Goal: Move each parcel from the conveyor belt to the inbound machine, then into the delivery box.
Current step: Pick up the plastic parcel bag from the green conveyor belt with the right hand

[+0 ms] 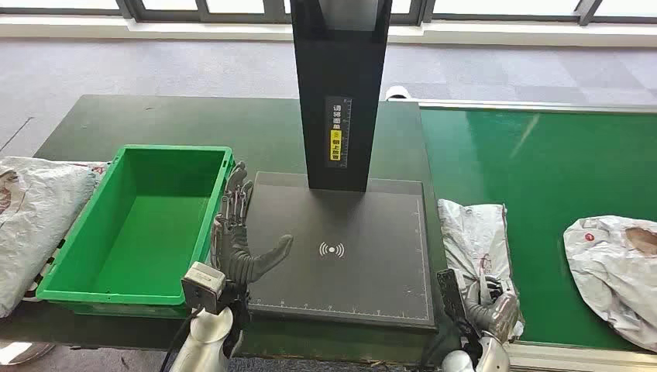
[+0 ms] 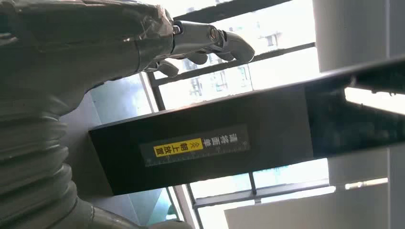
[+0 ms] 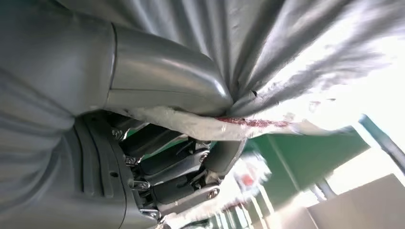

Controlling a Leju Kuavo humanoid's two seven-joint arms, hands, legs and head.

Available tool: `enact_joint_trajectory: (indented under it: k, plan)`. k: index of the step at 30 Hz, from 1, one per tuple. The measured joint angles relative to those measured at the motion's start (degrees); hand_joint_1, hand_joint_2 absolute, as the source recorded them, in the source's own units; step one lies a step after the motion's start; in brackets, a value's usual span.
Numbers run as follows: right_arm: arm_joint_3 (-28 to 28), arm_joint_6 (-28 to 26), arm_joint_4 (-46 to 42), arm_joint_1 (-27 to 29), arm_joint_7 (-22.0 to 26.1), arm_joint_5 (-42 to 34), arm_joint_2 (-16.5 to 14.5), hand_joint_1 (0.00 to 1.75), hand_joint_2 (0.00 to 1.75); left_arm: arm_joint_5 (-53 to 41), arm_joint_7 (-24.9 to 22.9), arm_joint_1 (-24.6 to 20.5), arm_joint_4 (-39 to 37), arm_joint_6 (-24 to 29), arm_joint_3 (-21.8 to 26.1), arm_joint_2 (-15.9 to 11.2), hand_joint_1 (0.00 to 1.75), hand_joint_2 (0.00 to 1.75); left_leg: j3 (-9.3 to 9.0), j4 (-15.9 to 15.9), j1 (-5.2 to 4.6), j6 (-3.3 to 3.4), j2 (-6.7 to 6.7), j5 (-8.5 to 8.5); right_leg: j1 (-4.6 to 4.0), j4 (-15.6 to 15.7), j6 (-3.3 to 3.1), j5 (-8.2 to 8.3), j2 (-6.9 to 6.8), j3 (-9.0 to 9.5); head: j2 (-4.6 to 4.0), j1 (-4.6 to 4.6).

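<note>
The left hand (image 1: pixel 239 232) reaches forward with palm turned inward, fingers spread and thumb out, holding nothing. The right hand (image 1: pixel 490 306) sits low, thumb (image 3: pixel 167 81) and fingers pinching a parcel (image 1: pixel 472 232).

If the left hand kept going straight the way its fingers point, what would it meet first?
Probably nothing close: the left hand points along the gap between the green crate and the scanner platform, over dark tabletop. Depth is unclear.
</note>
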State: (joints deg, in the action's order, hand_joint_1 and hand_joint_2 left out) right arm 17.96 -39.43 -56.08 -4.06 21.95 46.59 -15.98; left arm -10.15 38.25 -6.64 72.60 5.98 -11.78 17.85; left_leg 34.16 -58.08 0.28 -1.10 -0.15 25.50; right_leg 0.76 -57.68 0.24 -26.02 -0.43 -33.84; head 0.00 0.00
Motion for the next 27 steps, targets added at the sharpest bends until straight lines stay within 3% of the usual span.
enact_joint_trajectory:
  k: [2, 4, 5, 9, 14, 23, 27]
  plan:
    - [-0.21, -0.53, -6.78, 0.23, 9.28, -1.86, -0.79, 1.75, 1.75, 0.60, 0.00, -0.16, -0.35, 0.57, -0.47, -0.01, 0.00, 1.75, 0.09, 0.01, -0.01, -0.02, 0.12, -0.05, 0.02, -0.02, -0.01, 0.05, 0.14, -0.19, 0.00, -0.04]
    - [-0.48, -1.02, -17.99, 0.68, 22.20, -3.84, -1.74, 1.75, 1.75, 1.38, 0.00, -0.43, -0.99, 1.33, -1.31, -0.04, 0.00, 1.75, 0.16, 0.01, 0.00, -0.06, 0.28, -0.08, -0.03, -0.03, -0.02, 0.08, 0.32, -0.32, 0.00, -0.08]
    - [-0.60, -0.98, -21.98, 1.00, 24.22, -3.96, -2.01, 1.75, 1.75, 1.60, 0.00, -0.52, -1.25, 1.52, -1.62, -0.05, 0.00, 1.75, 0.14, 0.00, 0.03, -0.05, 0.30, -0.06, -0.06, -0.02, -0.02, 0.07, 0.34, -0.29, 0.00, -0.07]
    - [-0.95, -0.81, -31.47, 2.33, 19.26, -4.18, -2.79, 1.75, 1.75, 2.09, 0.00, -0.72, -1.95, 2.09, -2.35, -0.08, 0.00, 1.75, 0.20, 0.00, 0.02, 0.03, 0.26, 0.00, 0.05, -0.01, 0.02, 0.04, 0.29, -0.31, 0.00, -0.07]
    - [-0.95, -0.79, -36.58, 2.85, 18.42, -4.19, -2.84, 1.75, 1.75, 2.10, 0.00, -0.83, -2.29, 2.17, -2.70, -0.10, 0.00, 1.75, 0.19, 0.00, 0.01, 0.10, 0.30, 0.05, 0.09, 0.00, 0.07, 0.04, 0.34, -0.30, 0.00, -0.07]
    - [-1.66, -0.76, -37.89, 2.89, 18.36, -3.58, -2.84, 1.75, 1.75, 2.07, 0.00, -0.91, -2.35, 2.17, -3.06, -0.12, 0.00, 1.75, 0.20, 0.00, 0.01, 0.10, 0.29, 0.05, 0.08, 0.00, 0.07, 0.04, 0.34, -0.29, 0.00, -0.07]
    - [-4.05, -0.64, -33.95, 2.42, 17.26, 2.92, -2.94, 1.75, 1.75, 1.82, 0.00, -0.91, -2.33, 1.90, -3.06, -0.12, 0.00, 1.75, 0.20, 0.02, 0.02, 0.08, 0.31, 0.06, 0.03, -0.01, 0.07, 0.03, 0.35, -0.28, 0.00, -0.07]
